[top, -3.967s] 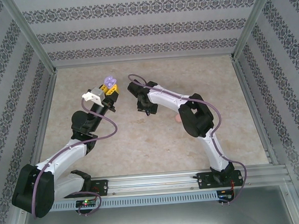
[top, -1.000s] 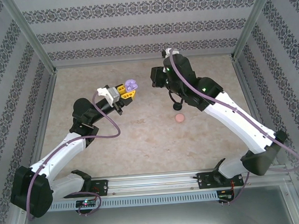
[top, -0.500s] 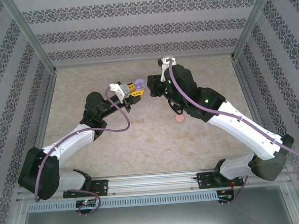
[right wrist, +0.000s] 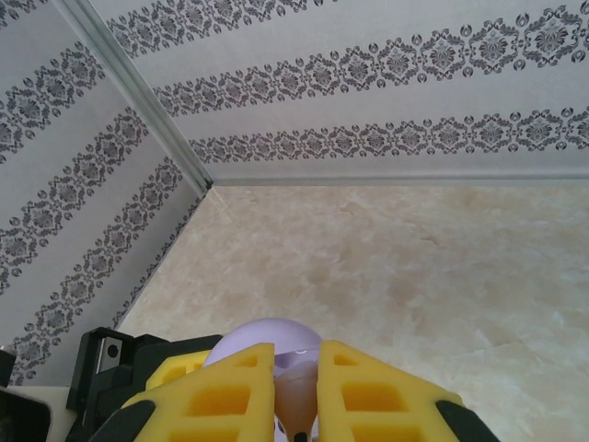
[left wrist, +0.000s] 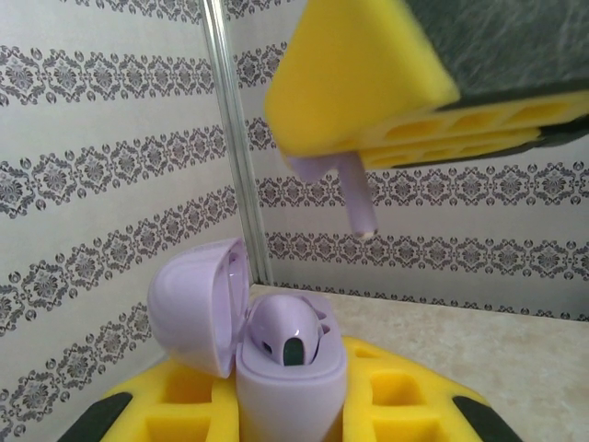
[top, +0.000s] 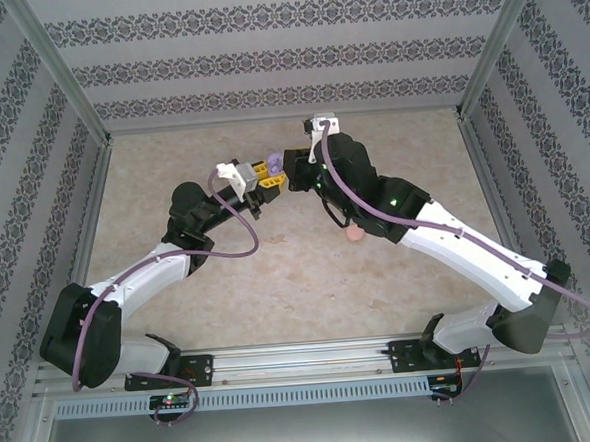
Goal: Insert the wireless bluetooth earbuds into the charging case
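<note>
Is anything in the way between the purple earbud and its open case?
No, nothing visible. The lilac earbud in the right gripper hangs stem-down above the case, lid open; only air between them.

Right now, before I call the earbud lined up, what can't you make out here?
- Left wrist: held earbud, head hidden behind the yellow pad of the right jaws.
- Left wrist: charging case, free slot hidden behind the seated earbud.
- Right wrist: held earbud blurred, cut by the bottom edge.
- Top external: stem-to-slot alignment too small, covered by both jaws.
- Top external: pink thing, half under the right arm, too small to name.
</note>
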Motion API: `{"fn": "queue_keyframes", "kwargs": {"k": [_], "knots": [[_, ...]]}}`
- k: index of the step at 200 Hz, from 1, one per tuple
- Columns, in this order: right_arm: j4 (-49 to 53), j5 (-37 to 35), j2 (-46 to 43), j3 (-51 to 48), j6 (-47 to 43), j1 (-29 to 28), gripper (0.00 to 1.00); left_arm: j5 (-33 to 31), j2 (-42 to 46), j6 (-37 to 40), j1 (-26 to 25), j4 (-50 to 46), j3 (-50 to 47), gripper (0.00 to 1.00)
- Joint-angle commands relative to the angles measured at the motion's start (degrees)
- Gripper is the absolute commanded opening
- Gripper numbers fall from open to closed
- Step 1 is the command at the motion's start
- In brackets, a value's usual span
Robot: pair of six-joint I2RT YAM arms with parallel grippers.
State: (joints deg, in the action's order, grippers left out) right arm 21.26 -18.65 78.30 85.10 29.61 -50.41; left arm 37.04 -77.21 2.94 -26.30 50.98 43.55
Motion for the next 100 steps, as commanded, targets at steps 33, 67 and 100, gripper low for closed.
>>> {"fn": "queue_keyframes", "kwargs": {"k": [33, 67, 100], "knots": [[-2.3, -1.4, 2.1, 0.5, 0.2, -0.5, 0.15, 0.2, -0.1, -0.9, -0.9, 4.0, 2.6, 0.0], [-2.3, -1.3, 2.5, 0.3, 0.4, -0.5, 0.15, 0.2, -0.1, -0.9, -0.9, 4.2, 2.5, 0.0], [-2.5, -1.0, 2.6, 0.2, 1.1, -0.1, 0.14, 0.3, 0.0, -0.9, -0.9, 4.0, 2.6, 0.0]]}}
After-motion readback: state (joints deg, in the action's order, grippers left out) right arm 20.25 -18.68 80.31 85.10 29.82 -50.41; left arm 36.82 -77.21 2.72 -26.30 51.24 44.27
